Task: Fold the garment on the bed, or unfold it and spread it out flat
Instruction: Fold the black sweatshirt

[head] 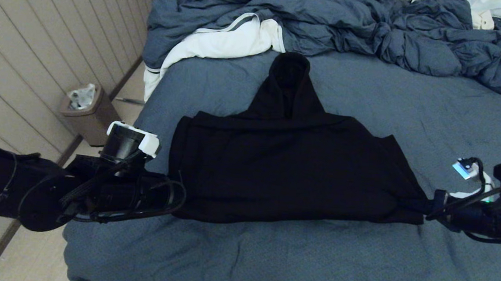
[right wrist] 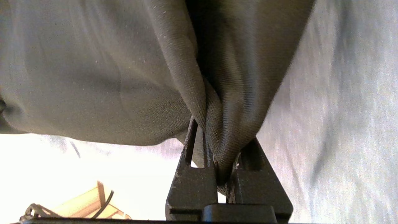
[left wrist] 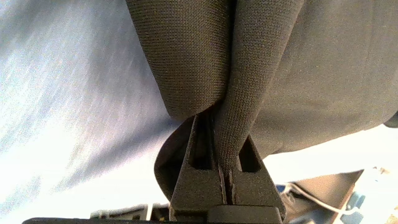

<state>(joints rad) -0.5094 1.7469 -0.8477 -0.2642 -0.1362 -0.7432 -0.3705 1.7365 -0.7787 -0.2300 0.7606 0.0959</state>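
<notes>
The garment [head: 292, 170], a black hoodie, lies across the middle of the bed [head: 356, 262] on the blue-grey sheet, its hood [head: 288, 79] pointing to the far side and its body folded into a broad dark slab. I hold it at both near corners. My left gripper [head: 171, 196] is clenched on the near left corner of the hoodie; from the left wrist a fold of knit fabric [left wrist: 227, 93] runs down between my closed fingers [left wrist: 192, 174]. My right gripper [head: 426, 205] is clenched on the near right corner, where the cloth is drawn out to a point; from the right wrist a bunched ridge of fabric [right wrist: 217, 124] is pinched between my fingers [right wrist: 192, 186]. Between the two grips the near hem sags a little over the sheet. On the far side a rumpled blue-grey duvet [head: 373, 30] is heaped along the bed, with a white cloth with grey stripes [head: 222, 41] draped over the far left corner. On the floor to the left a small brown bin [head: 87, 113] stands by the wall.
</notes>
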